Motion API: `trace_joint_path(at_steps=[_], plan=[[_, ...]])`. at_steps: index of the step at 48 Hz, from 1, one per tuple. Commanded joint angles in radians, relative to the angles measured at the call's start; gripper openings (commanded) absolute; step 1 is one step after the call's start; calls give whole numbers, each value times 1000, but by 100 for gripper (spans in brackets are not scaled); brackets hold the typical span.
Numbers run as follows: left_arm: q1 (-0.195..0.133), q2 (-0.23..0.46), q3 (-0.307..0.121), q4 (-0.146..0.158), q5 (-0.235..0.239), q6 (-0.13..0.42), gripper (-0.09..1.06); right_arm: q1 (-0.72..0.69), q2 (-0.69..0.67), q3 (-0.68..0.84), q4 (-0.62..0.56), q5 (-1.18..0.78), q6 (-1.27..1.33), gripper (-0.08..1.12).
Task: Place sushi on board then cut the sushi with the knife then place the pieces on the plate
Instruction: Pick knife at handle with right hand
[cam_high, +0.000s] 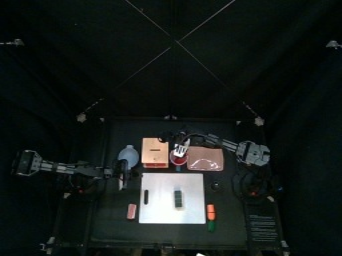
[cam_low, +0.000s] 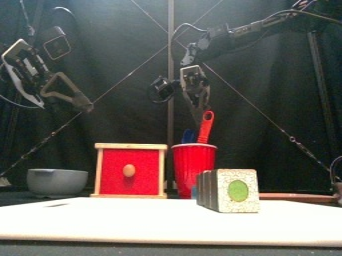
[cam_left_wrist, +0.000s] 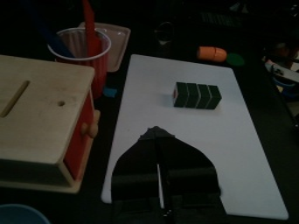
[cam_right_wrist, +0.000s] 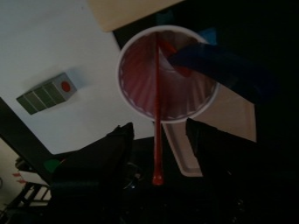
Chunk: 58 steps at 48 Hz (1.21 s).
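The dark green sushi roll lies in one piece on the white cutting board. Behind it stands the red cup with the blue knife in it. My right gripper hangs over the cup, open and holding nothing; the red knife stands in the cup. The pink plate lies to the right of the cup. My left gripper hovers over the board's left end, jaws together and holding nothing.
The wooden box with a red drawer front stands left of the cup, and the blue-grey bowl left of that. Small pink and orange toys lie beside the board's front corners.
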Motion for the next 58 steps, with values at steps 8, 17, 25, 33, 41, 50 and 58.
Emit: trace_joint_path(at_steps=[8, 17, 25, 33, 41, 50, 58], plan=[[5, 2, -12, -2, -2, 0, -2, 0, -17, -5, -8, -2, 3, 85], [5, 2, -12, -2, -2, 0, -2, 2, 3, -8, -8, -2, 3, 85], [5, 0, -11, -2, -2, 0, -2, 0, 9, -17, -9, -2, 2, 85], [5, 2, -11, -2, 0, 0, -2, -5, 12, -15, -8, -2, 0, 78], [5, 2, -9, -2, -2, 0, -2, -5, 17, -18, 0, -2, -6, 63], [6, 2, -9, -2, -2, 0, -2, -2, 21, -20, 0, 3, -8, 44], [6, 2, -9, -2, -2, 0, -2, -5, 21, -32, 0, 12, -6, 31]])
